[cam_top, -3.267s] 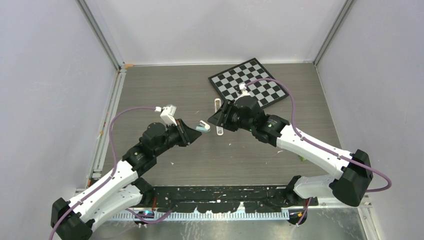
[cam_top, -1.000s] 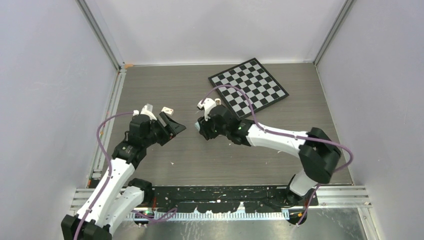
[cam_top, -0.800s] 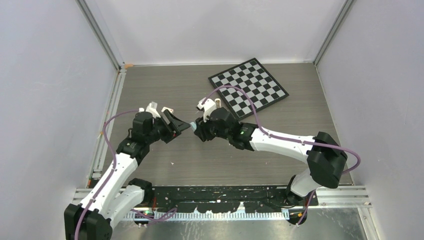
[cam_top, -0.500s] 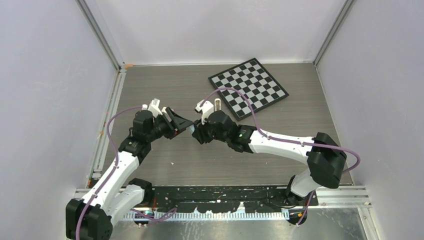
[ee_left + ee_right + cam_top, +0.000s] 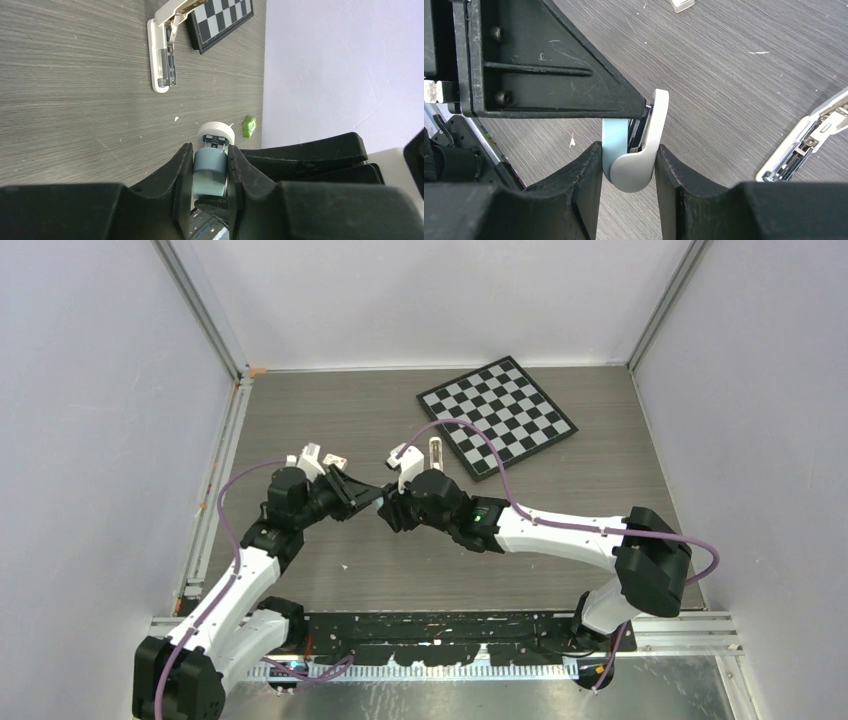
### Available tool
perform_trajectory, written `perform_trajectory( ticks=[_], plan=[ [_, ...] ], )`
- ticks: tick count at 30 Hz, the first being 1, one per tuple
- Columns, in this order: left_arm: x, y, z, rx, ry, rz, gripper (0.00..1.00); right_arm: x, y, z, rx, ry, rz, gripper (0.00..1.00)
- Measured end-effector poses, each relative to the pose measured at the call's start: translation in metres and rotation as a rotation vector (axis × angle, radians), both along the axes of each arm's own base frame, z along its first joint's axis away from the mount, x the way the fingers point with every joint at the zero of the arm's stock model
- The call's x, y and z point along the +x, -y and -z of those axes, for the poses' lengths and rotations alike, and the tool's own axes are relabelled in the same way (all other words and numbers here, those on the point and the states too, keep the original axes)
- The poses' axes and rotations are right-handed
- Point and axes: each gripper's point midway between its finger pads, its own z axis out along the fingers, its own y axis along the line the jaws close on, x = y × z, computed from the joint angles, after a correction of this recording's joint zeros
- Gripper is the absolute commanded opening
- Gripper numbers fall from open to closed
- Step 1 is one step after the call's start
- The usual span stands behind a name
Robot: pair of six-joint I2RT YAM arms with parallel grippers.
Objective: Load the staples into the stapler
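The stapler, small, white with a pale blue part, hangs in the air between both grippers at the table's middle. My left gripper is shut on its blue end, and its white end sticks out past the fingertips. My right gripper is shut on the rounded white and blue end. The left gripper's black finger fills the upper left of the right wrist view. A small pale flat block, seemingly the staples, lies on the table behind the left gripper and shows at the top edge of the right wrist view.
A long white opened stapler-like piece with a metal channel lies next to the chessboard. It also shows in the left wrist view and the right wrist view. A small green square lies by the right wall.
A second ago the two grippers were a little apart. They have come together at the table's middle, and both now grip the stapler.
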Motion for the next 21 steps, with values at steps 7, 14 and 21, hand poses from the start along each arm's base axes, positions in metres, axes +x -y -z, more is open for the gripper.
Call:
perform_trajectory(
  ticks=[7,14,21],
  plan=[
    [-0.002,-0.001,-0.01,-0.01,0.076,0.009,0.0,0.0,0.001,0.0,0.004,-0.006,0.013,0.69],
    [-0.007,0.0,-0.024,0.057,0.218,0.077,0.0,-0.013,0.039,-0.029,0.014,0.01,0.036,0.66],
    [-0.011,0.005,-0.032,0.18,0.341,0.188,0.0,-0.014,0.064,-0.082,0.177,-0.017,0.13,0.5]
  ],
)
